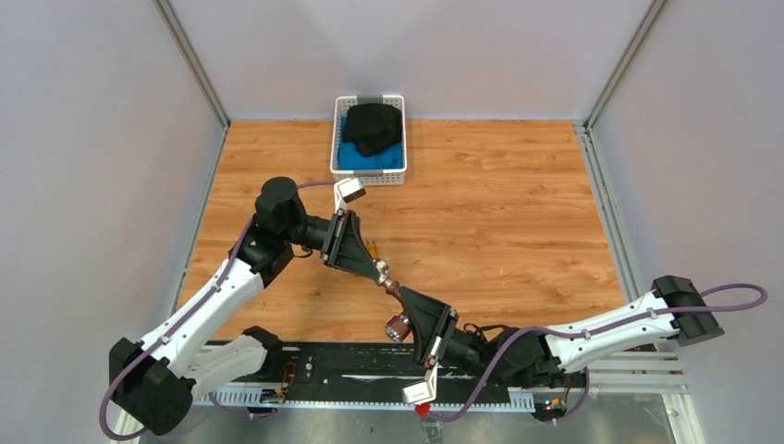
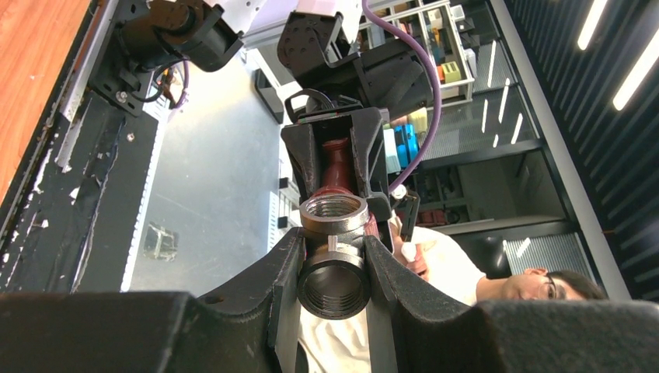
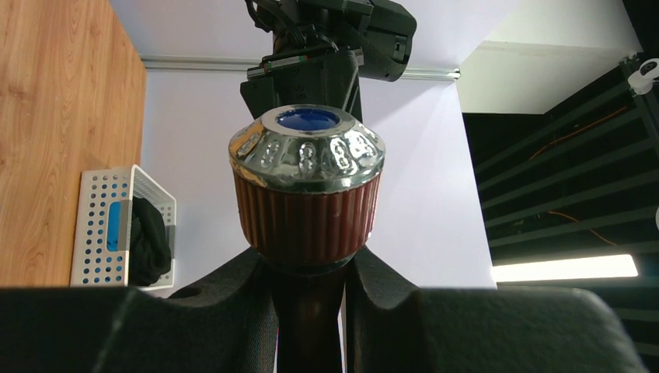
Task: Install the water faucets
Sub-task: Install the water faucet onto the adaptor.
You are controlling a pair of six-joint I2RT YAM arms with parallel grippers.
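My left gripper (image 1: pixel 381 273) (image 2: pixel 332 241) is shut on a stubby grey metal fitting (image 2: pixel 334 268) with threaded openings, held above the middle of the wooden table (image 1: pixel 499 203). My right gripper (image 1: pixel 399 296) (image 3: pixel 308 272) is shut on the body of the dark reddish-brown water faucet (image 1: pixel 396 310) (image 2: pixel 336 167). Its ribbed knob with a silvery, blue-marked cap (image 3: pixel 307 179) points toward the right wrist camera. The faucet's far end meets the fitting, tip to tip. A brass-yellow faucet (image 1: pixel 372 248) shows just beside the left fingers; whether it is attached is hidden.
A white perforated basket (image 1: pixel 397 176) (image 3: pixel 97 233) holding black and blue cloth stands at the table's back edge. Grey walls enclose the table on three sides. A black rail (image 1: pixel 370 365) runs along the near edge between the arm bases. A person (image 2: pixel 466 272) sits beyond the near edge.
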